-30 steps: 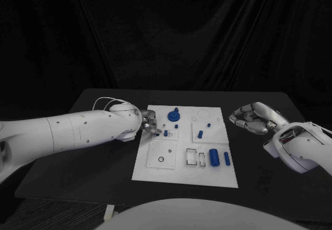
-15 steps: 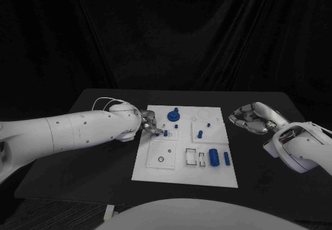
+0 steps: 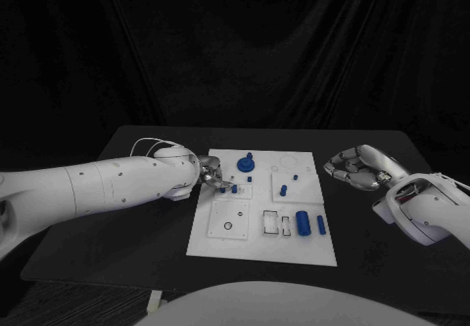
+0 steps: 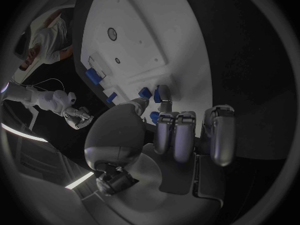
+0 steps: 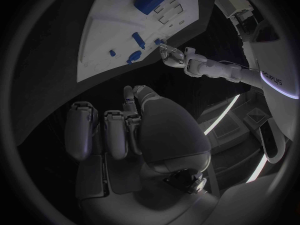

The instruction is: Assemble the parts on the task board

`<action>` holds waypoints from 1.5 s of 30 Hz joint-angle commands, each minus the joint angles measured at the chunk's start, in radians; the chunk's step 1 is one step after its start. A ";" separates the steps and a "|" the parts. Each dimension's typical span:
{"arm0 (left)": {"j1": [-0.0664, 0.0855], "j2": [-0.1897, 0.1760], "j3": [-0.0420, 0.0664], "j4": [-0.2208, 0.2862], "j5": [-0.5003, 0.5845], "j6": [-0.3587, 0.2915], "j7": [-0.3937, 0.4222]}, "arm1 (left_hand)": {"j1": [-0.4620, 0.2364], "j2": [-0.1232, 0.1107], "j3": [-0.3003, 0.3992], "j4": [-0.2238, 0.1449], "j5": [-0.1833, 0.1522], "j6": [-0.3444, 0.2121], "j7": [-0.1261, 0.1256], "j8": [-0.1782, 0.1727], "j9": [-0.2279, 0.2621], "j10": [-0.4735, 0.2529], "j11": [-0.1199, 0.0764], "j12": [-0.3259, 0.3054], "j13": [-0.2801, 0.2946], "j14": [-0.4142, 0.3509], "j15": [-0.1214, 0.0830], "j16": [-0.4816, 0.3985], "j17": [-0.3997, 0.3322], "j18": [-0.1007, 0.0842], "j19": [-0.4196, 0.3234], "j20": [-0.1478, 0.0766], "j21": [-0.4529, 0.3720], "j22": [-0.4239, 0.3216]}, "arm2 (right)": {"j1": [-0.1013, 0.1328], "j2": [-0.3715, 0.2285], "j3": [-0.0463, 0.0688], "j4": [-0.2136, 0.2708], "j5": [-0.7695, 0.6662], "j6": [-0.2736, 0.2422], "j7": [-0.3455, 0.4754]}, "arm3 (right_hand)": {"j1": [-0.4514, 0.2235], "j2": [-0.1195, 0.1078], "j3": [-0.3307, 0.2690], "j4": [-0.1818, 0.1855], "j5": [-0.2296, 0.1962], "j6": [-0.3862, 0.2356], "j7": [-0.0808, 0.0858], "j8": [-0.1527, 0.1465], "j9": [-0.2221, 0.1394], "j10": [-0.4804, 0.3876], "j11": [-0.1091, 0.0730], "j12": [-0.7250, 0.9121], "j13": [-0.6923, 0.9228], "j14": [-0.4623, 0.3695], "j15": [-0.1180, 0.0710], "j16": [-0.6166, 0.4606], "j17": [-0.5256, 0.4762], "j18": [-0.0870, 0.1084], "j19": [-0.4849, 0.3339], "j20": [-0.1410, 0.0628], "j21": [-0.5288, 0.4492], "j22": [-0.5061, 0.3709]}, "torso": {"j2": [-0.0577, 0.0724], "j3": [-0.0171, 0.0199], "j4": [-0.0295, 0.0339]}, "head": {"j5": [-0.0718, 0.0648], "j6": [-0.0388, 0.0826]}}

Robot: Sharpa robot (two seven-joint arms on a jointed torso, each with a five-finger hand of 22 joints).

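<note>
Head view: left robot hand [image 3: 212,178] at the board's [image 3: 257,250] nine-o'clock edge, fingertips above a small blue peg [image 3: 222,190], upright in the upper-left block. About as near as the other. Right robot hand [image 3: 358,167] at three o'clock, curled shut on nothing, clear off the board over black tabletop [image 3: 117,244]. Two blue cylinders [image 3: 303,223] at five o'clock, lying twelve-to-six. Dark curtain behind.

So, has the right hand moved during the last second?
No. The right hand hangs at the same spot beside the board's right edge, fingers curled on nothing.
</note>
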 commanded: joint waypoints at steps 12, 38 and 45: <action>-0.001 -0.001 0.001 0.000 0.001 -0.021 0.046 | -0.040 0.040 -0.045 0.000 0.014 -0.021 0.001 0.049 0.054 0.106 0.001 0.003 0.263 0.102 0.005 0.003 0.263 0.015 -0.003 0.005 -0.004 0.215 | -0.003 0.002 0.001 -0.003 -0.002 -0.002 -0.016 | 0.003 -0.001 0.009 -0.001 0.008 0.004 0.004 -0.006 -0.001 0.106 -0.004 0.000 0.261 0.087 -0.006 -0.006 0.195 -0.007 0.028 -0.006 -0.006 0.199 | 0.000 0.0001 -0.0001 | 0.001 0.000; -0.001 -0.004 0.001 -0.002 0.001 0.004 0.032 | 0.047 0.020 0.013 -0.005 0.397 -0.053 -0.006 0.077 0.093 0.106 -0.005 0.003 0.263 0.102 0.000 0.003 0.263 0.016 -0.007 0.000 -0.006 0.214 | -0.003 0.001 0.001 -0.002 -0.002 -0.003 -0.016 | 0.003 -0.001 0.009 -0.001 0.008 0.004 0.004 -0.006 -0.001 0.106 -0.004 0.000 0.261 0.087 -0.006 -0.006 0.195 -0.007 0.028 -0.006 -0.006 0.199 | 0.000 0.0000 -0.0001 | 0.000 0.000; -0.001 -0.004 0.001 -0.002 0.001 0.010 0.028 | 0.074 0.001 0.035 -0.015 0.439 -0.054 -0.008 0.080 0.096 0.106 -0.007 0.003 0.263 0.102 -0.002 0.003 0.263 0.016 -0.007 -0.001 -0.006 0.214 | -0.003 0.001 0.001 -0.001 -0.002 -0.003 -0.016 | 0.002 -0.001 0.010 -0.002 0.008 0.003 0.004 -0.006 -0.001 0.106 -0.004 0.000 0.261 0.086 -0.006 -0.008 0.193 -0.007 0.027 -0.006 -0.008 0.199 | 0.000 0.0000 -0.0001 | 0.000 0.000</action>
